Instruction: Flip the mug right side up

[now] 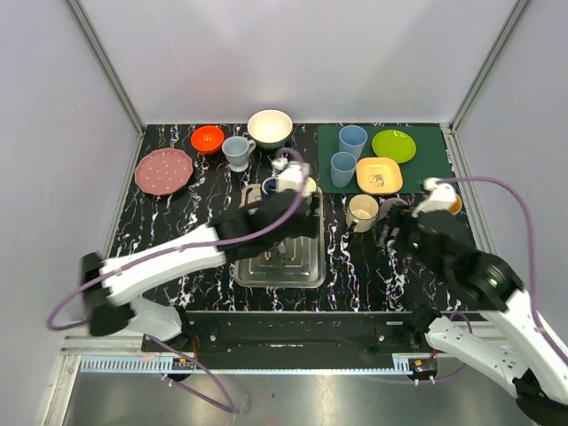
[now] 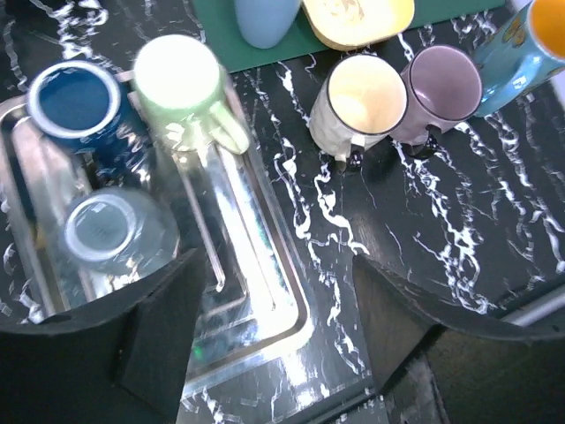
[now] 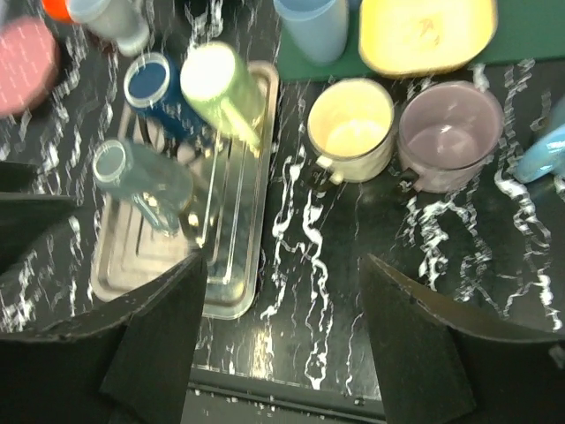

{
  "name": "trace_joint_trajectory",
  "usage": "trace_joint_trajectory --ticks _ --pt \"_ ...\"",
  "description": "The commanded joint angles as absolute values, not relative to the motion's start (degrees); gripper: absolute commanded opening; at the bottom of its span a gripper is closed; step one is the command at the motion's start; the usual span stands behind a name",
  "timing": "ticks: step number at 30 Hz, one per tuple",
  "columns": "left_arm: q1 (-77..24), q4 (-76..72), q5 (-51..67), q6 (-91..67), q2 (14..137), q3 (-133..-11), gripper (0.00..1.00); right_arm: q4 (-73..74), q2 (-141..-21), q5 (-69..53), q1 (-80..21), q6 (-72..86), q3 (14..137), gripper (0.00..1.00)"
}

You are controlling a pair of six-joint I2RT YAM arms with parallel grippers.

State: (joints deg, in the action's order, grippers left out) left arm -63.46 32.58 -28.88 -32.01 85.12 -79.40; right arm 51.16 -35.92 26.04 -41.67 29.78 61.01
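A pale green mug (image 2: 181, 84) (image 3: 216, 84) stands bottom-up in the metal tray (image 1: 275, 266), its handle toward the tray's middle. A dark blue mug (image 2: 75, 102) and a grey-blue mug (image 2: 106, 230) stand beside it in the tray. My left gripper (image 2: 274, 265) (image 1: 302, 202) hovers over the tray's right rim, open, nothing between its fingers. A cream mug (image 2: 362, 97) (image 3: 349, 124) and a purple mug (image 2: 441, 84) (image 3: 450, 128) stand mouth-up on the table right of the tray. My right gripper (image 3: 282, 261) (image 1: 388, 232) hangs open in front of those two, holding nothing.
A green mat (image 1: 426, 169) at the back right carries two blue cups (image 1: 352, 139), a green plate (image 1: 393, 145) and a yellow plate (image 1: 379, 175). A light blue mug (image 2: 530, 44) stands right of the purple one. Pink plate (image 1: 164, 170), orange bowl (image 1: 208, 138), grey mug (image 1: 238, 151) and white bowl (image 1: 270, 127) line the back left.
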Motion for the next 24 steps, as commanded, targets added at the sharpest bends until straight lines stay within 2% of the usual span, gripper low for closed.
trace_joint_trajectory --ticks 1,3,7,8,9,12,19,24 --pt "-63.8 35.0 -35.5 -39.8 71.6 -68.2 0.72 42.3 -45.2 16.6 -41.8 26.2 57.3 0.74" --pt "-64.6 37.0 -38.1 -45.3 64.6 -61.7 0.72 35.6 -46.7 9.7 -41.8 24.0 54.7 0.75" --pt "-65.0 41.2 -42.7 -53.9 53.8 -53.5 0.74 35.8 -60.0 2.4 -42.9 20.6 58.5 0.77" --pt "-65.0 43.6 -44.5 -55.3 52.0 -51.6 0.79 36.0 -62.6 2.7 -45.6 20.0 60.3 0.78" --pt "-65.0 44.7 -45.3 -57.4 49.1 -50.9 0.99 35.7 -64.8 5.9 -48.1 19.0 61.2 0.8" --pt "-65.0 46.8 -46.8 -58.4 44.2 -48.7 0.99 34.1 -73.2 9.6 -53.9 18.0 64.9 0.81" --pt "-64.9 48.1 -47.6 -58.8 36.3 -45.9 0.99 29.2 -89.2 8.3 -54.1 19.5 70.1 0.79" --pt "-64.9 47.4 -47.6 -57.1 28.4 -43.2 0.99 26.7 -95.9 8.4 -54.1 19.7 74.5 0.76"
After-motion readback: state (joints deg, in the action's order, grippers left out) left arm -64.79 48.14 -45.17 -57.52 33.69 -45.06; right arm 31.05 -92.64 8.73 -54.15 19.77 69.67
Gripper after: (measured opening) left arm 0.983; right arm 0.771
